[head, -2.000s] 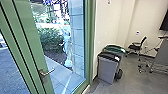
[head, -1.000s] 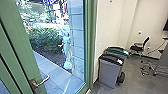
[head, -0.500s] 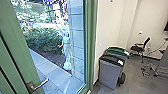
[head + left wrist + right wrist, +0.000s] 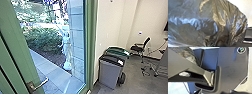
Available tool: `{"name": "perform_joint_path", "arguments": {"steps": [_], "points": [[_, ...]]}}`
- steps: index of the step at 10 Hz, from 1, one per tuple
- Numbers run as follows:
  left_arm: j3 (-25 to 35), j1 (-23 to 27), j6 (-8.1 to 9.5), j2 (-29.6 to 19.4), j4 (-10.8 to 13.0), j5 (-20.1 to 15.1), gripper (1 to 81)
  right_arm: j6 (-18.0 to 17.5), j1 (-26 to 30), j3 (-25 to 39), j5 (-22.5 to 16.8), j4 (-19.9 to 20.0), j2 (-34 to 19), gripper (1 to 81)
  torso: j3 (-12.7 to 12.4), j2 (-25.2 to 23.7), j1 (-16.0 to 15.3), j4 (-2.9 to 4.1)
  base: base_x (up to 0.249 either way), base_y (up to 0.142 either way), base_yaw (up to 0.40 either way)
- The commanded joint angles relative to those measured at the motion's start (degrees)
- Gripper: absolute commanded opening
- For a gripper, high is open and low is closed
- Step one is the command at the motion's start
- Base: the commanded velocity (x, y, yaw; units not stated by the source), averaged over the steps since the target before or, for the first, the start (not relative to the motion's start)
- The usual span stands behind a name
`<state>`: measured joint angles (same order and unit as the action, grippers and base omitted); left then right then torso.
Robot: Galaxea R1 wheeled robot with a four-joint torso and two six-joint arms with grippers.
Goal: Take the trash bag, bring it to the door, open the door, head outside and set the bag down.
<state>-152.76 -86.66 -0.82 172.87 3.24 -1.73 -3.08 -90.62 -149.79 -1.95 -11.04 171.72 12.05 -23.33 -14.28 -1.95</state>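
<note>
1. Pickup looks done: the trash bag (image 4: 223, 21) looms in the left wrist view, apparently carried.
2. The door (image 4: 20, 50) is reached, at the frame's left; it looks shut, though I am unsure. Opening it, going out and setting the bag down seem left.
3. The door's lower part, below the handle (image 4: 40, 84), is cut off.
4. I cannot tell either gripper's state.
</note>
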Motion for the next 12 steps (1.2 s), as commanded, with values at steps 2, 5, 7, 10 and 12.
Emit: {"name": "perform_joint_path", "arguments": {"steps": [2,5,7,10,12], "points": [[0.5,2.2,-0.06,0.5,0.3,-3.8,1.0,-0.1,2.2,0.0,-3.4,0.1,0.1,81.1,0.0,5.7,3.7,0.00,0.000,0.000,0.000],[0.5,2.2,-0.24,0.5,0.0,-3.8,1.0,-0.1,2.2,0.0,-3.4,0.1,0.1,81.1,0.0,2.6,1.7,0.00,0.000,0.000,0.000],[0.5,2.2,-0.15,0.5,0.4,-3.8,1.0,-0.1,2.2,0.0,-3.4,0.1,0.1,81.1,0.0,12.2,7.9,0.00,0.000,0.000,0.000],[0.5,2.2,-0.15,0.5,0.4,-3.8,1.0,-0.1,2.2,0.0,-3.4,0.1,0.1,81.1,-2.9,18.3,11.9,0.00,0.000,0.000,0.000],[0.5,2.2,-0.23,0.5,0.5,-4.0,1.0,-0.1,2.2,0.0,-3.4,0.1,0.1,81.1,-5.0,21.7,14.1,0.00,0.000,0.000,0.000]]}}
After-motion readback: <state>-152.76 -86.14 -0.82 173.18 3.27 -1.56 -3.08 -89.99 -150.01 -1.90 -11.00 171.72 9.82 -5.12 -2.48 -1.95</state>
